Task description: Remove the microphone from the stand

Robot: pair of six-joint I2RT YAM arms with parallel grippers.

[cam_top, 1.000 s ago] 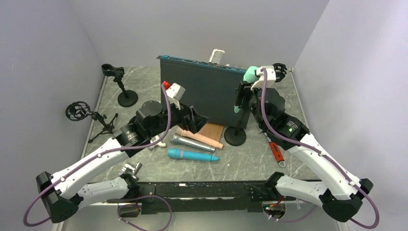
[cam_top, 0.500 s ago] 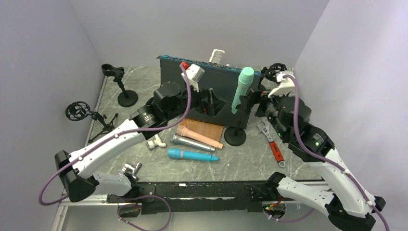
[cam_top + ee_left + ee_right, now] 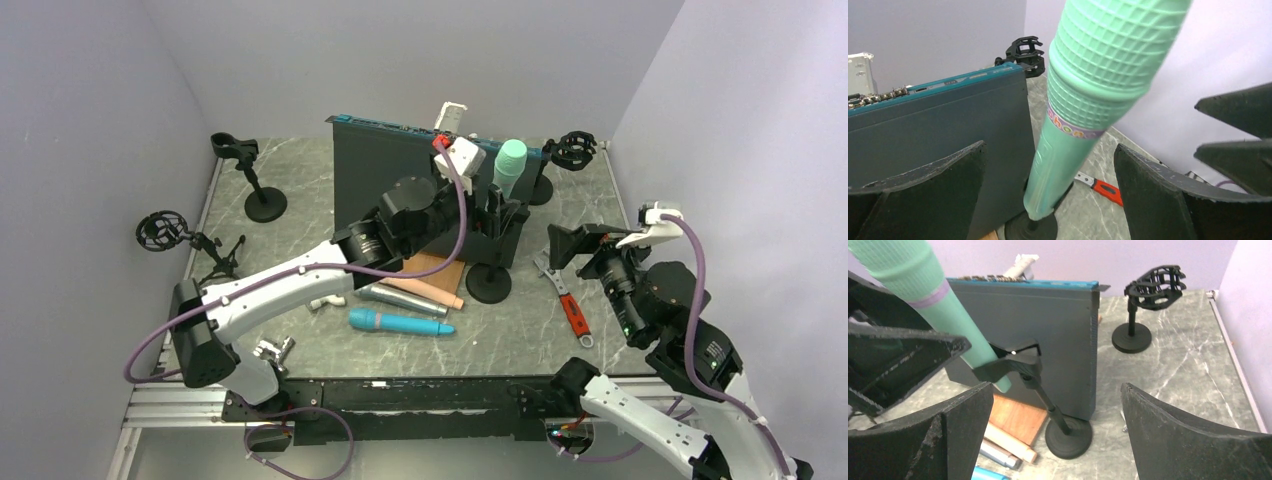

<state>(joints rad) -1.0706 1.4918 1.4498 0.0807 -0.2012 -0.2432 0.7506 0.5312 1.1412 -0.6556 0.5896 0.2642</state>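
**Green mic in its stand, both grippers wide open**

At the far left of the table (image 3: 520,335) a tripod (image 3: 190,248) carries a ring mount. Behind it stands a clip stand (image 3: 250,178). The left arm reaches from the near left corner across to the middle, in front of a dark box (image 3: 395,175) that stands on edge. Under the arm lie a wooden board (image 3: 437,268) and three loose mics side by side: a pink mic (image 3: 420,288), a grey mic (image 3: 395,297) and a blue mic (image 3: 400,322).

The left gripper (image 3: 497,215) has its jaws spread wide, one finger on each side of the mic (image 3: 1083,85). The left wrist view shows a gap on both sides, so neither finger touches it. The mic is green and tilted, with its head up. Its lower body sits in the black clip of the stand (image 3: 1063,425), whose thin pole runs down to a round base just in front of the box.

Right of the base a wrench (image 3: 567,300) with a red handle lies flat. The right gripper (image 3: 565,245) hangs beyond it, apart from the stand and facing it, jaws spread with nothing between them. At the rear right a second ring mount (image 3: 1153,287) stands on its own round base.
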